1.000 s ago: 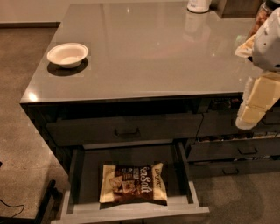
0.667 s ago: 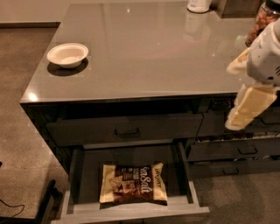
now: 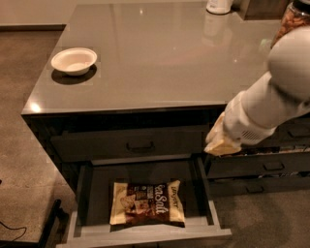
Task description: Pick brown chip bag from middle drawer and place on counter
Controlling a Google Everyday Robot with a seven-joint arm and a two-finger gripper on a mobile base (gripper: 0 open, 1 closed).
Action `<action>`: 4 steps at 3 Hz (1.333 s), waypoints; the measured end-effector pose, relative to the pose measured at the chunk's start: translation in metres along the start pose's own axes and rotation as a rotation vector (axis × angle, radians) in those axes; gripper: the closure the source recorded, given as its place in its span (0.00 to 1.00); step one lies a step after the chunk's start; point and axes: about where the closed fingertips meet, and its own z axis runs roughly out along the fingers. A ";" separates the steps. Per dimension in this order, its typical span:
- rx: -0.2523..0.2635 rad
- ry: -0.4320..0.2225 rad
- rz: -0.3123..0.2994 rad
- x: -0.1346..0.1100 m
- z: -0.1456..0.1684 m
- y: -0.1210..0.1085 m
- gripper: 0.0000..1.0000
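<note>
The brown chip bag (image 3: 147, 203) lies flat in the open middle drawer (image 3: 145, 235), near its front rim, with white "Sea Salt" lettering up. The glossy grey counter (image 3: 160, 58) is above it. My gripper (image 3: 219, 141) is at the end of the white arm that comes in from the right. It hangs in front of the cabinet face, above and to the right of the drawer's right wall, well apart from the bag. It holds nothing that I can see.
A white bowl (image 3: 73, 60) sits on the counter's left side. A white container (image 3: 219, 6) and a jar of nuts (image 3: 293, 17) stand at the far right. Narrower drawers (image 3: 261, 167) are to the right. A black base part (image 3: 51, 225) is at lower left.
The arm has swung left and down from the counter's right edge toward the open drawer. The bag and the bowl have not moved.
</note>
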 end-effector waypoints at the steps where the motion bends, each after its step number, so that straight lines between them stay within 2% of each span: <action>1: -0.085 -0.015 -0.033 -0.009 0.086 0.025 0.89; 2: -0.090 -0.014 -0.031 -0.007 0.093 0.029 1.00; 3: -0.089 -0.014 -0.032 -0.007 0.093 0.029 1.00; 4: -0.086 -0.045 -0.035 -0.001 0.116 0.038 1.00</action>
